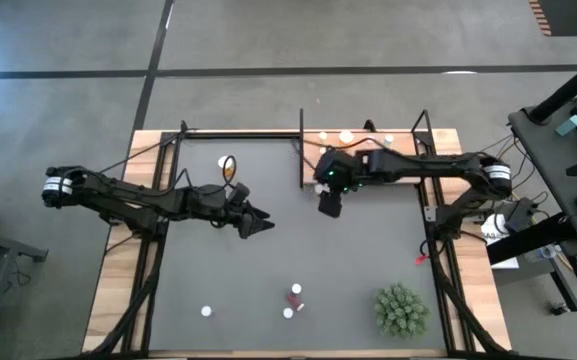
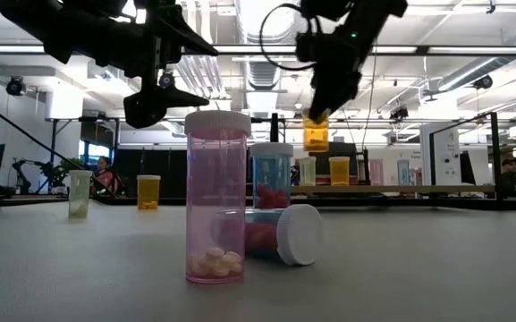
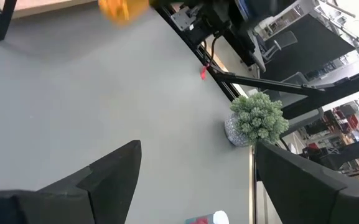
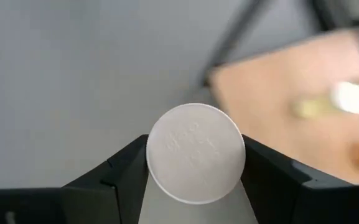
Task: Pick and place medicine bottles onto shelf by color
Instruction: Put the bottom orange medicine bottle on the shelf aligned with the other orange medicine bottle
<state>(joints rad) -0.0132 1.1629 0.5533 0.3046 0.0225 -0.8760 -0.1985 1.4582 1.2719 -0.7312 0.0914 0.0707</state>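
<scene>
right gripper [image 4: 195,163] clamped on orange bottle [image 2: 317,134] below its cap, lifted near shelf [image 1: 438,142] | light, rigid, slick plastic; grip mid-body | left gripper [image 3: 195,171] open, empty

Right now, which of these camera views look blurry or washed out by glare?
Right wrist view: the shelf and what stands on it are smeared, while the white cap between the fingers is sharp. Left wrist view: the orange bottle is blurred. Low view: ceiling lights flare brightly behind the arms.

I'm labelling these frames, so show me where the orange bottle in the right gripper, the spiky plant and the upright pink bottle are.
orange bottle [image 2: 317,134]: low view, on its orange body below the gripper.
spiky plant [image 1: 401,309]: high view, on the foliage's middle.
upright pink bottle [image 2: 216,201]: low view, mid-body.
</scene>
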